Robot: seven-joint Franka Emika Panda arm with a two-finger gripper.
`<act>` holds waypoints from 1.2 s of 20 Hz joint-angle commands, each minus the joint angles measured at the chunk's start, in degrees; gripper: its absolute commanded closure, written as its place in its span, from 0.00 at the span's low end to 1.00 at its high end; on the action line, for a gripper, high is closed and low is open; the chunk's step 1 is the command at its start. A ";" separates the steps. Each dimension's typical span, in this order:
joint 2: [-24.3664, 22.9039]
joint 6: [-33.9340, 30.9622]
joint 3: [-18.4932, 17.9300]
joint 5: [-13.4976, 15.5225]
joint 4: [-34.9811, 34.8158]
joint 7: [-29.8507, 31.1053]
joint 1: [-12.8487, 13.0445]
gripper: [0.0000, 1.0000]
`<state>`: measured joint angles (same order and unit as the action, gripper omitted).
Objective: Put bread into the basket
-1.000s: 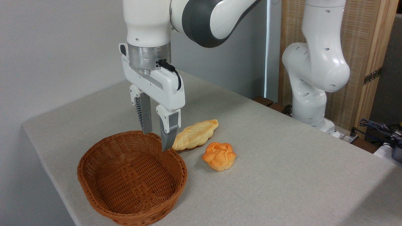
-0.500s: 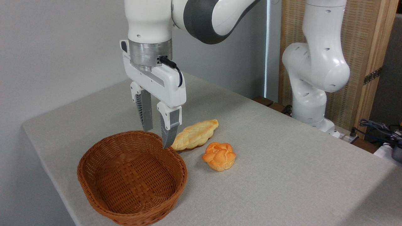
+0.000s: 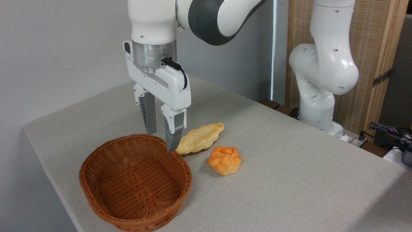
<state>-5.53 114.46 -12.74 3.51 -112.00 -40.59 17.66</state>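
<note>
- Camera view from the front corner of the table (image 3: pixel 289 180) shows the gripper (image 3: pixel 161 141) hanging point-down over the far rim of the basket (image 3: pixel 106 206), fingers fully open and nothing held.
- Bread (image 3: pixel 201 138) lies flat on the table just behind and to the right of the basket, its near tip hidden behind the right finger, but the finger is well above the loaf and not touching it.
- Its long axis runs on a diagonal: one tapered end points down-left toward the basket rim, the other up-right toward the back of the table. The braided top faces up.
- A small round bun (image 3: pixel 224 159) sits just in front and to the right of the loaf, close but seemingly apart from it.
- Risk: the fingers are fully open, but coming down out of line with the loaf could press a finger onto the crust and shove or roll the loaf rather than straddle it.
- Risk: the fingertips sit well above the basket rim, but a sideways move lower down might catch the wicker and drag the basket.
- Risk: gripping near a tapered end would likely let the loaf swing or slip; a hold across the middle, square to the long axis, looks safer.
- Risk: a finger landing on the front side could nudge the bun.
</note>
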 commanded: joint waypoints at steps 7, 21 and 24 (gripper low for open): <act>-1.76 -4.85 -0.35 0.53 0.03 -0.89 0.27 0.00; -9.41 -7.67 -0.35 0.62 -15.00 -0.80 5.45 0.00; -8.80 -6.88 -0.35 0.62 -15.36 -0.80 6.59 0.00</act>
<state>-13.59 106.65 -12.53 3.51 -126.20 -40.63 22.84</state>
